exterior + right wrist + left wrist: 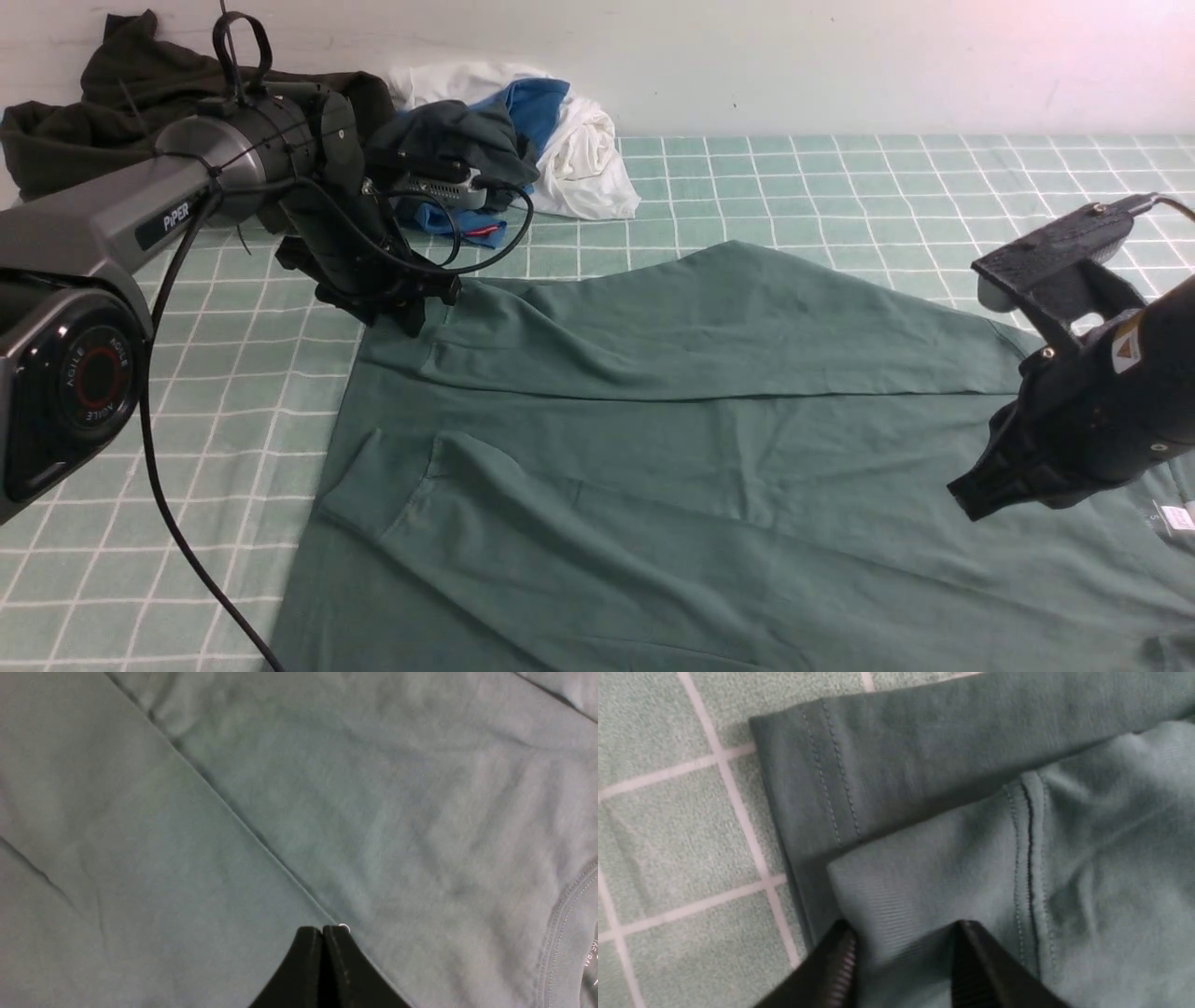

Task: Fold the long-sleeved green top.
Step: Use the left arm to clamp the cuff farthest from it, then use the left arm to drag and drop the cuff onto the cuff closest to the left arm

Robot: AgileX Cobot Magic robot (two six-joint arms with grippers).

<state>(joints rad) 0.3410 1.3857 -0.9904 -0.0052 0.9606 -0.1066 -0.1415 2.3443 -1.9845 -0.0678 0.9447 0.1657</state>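
The green long-sleeved top (709,448) lies spread on the checked table cloth (840,187), with one side folded over along a long crease. My left gripper (411,313) is at the top's far left corner. In the left wrist view it (903,928) is open, its jaws either side of a ribbed cuff (878,896) that lies on the stitched hem (808,788). My right gripper (971,499) hovers over the top's right part. In the right wrist view it (322,929) is shut and empty above a fold edge, near the ribbed neck (565,942).
A very dark olive garment (121,103) lies at the back left against the wall. A heap of white, blue and dark grey clothes (551,140) lies behind the left gripper. A white label (1178,515) shows at the right edge.
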